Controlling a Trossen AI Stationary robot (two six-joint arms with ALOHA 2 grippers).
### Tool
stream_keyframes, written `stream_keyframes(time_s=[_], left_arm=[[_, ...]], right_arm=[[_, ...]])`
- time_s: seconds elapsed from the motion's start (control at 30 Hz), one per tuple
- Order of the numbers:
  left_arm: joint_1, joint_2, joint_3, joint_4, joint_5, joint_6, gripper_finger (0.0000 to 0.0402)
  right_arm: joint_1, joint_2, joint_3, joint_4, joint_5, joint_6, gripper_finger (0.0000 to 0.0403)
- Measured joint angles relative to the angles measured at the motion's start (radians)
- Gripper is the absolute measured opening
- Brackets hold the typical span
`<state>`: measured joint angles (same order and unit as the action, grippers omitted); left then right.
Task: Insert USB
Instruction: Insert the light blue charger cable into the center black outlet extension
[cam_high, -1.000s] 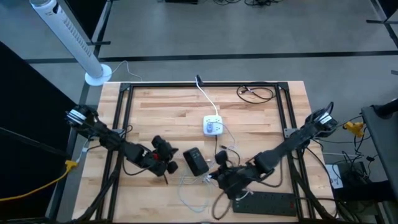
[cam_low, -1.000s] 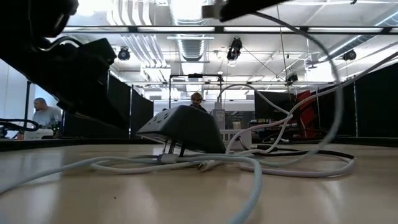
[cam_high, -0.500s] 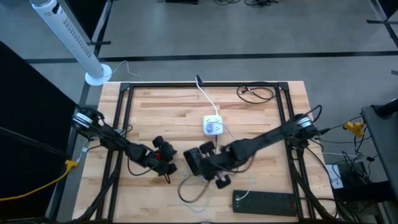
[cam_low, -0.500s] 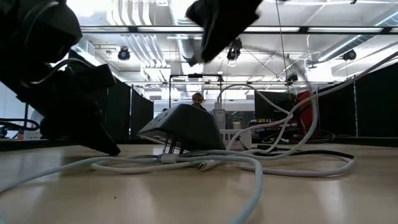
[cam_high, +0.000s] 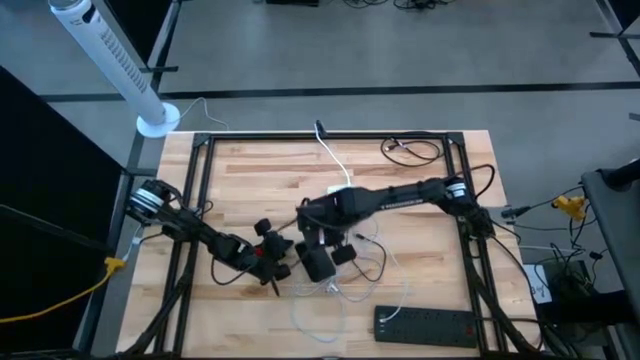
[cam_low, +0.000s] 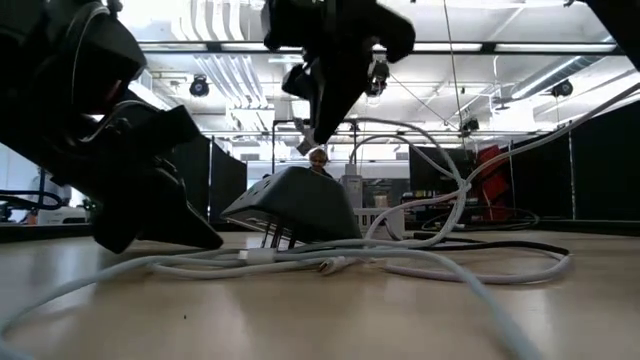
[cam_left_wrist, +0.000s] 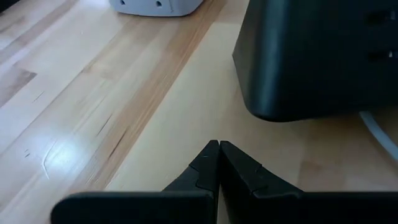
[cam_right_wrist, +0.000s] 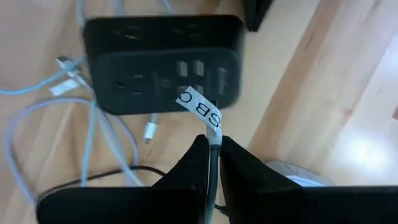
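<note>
A black charger block (cam_high: 318, 262) with USB ports on its top (cam_right_wrist: 189, 67) lies on the wooden table; it also shows in the low view (cam_low: 295, 205) and the left wrist view (cam_left_wrist: 317, 56). My right gripper (cam_high: 316, 228) hovers above it (cam_low: 335, 60), shut on a thin cable with a white tag reading "USB C" (cam_right_wrist: 200, 104). My left gripper (cam_high: 275, 257) is shut and empty, low over the table just left of the block (cam_left_wrist: 219, 149). Loose white cables (cam_high: 330, 298) lie at the block's near side. My right gripper pinches the thin cable (cam_right_wrist: 214, 144) between its two fingertips, just behind the white tag. The tagged end sticks out past the fingertips and points down at the block's port face. The end is lifted clear of the block and the table.
A white outlet cube (cam_left_wrist: 155, 5) stands just beyond the block, partly under my right arm. A black power strip (cam_high: 425, 322) lies at the near right edge. A coil of dark cable (cam_high: 410, 150) lies at the far right. White USB plugs (cam_right_wrist: 65, 78) lie beside the block.
My right gripper has left the table's near right and swung toward the left and far edges with the cable, ending above the black block. The white cables trailing from it have been dragged along. My left gripper has lowered toward the table.
</note>
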<state>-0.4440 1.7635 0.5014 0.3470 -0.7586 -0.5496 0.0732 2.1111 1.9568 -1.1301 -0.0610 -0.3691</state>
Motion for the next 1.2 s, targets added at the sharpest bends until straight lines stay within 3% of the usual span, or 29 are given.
stream_keyframes(time_s=[0.4,0.63,0.87,1.2], left_arm=[[0.027,0.002,0.000,0.040,0.033,0.186,0.0000],[0.062,0.002,-0.001,0.123,0.169,0.253,0.0000],[0.064,0.005,-0.001,0.212,0.260,0.277,0.0000],[0.064,0.005,0.022,0.266,0.242,0.286,0.0000]], right_arm=[[-0.059,0.000,-0.035,0.013,0.000,-0.092,0.0012],[-0.045,-0.001,-0.032,0.014,-0.006,-0.110,0.0012],[-0.013,0.001,-0.032,0.026,-0.104,-0.152,0.0012],[0.027,0.010,-0.050,0.066,-0.096,-0.118,0.0012]])
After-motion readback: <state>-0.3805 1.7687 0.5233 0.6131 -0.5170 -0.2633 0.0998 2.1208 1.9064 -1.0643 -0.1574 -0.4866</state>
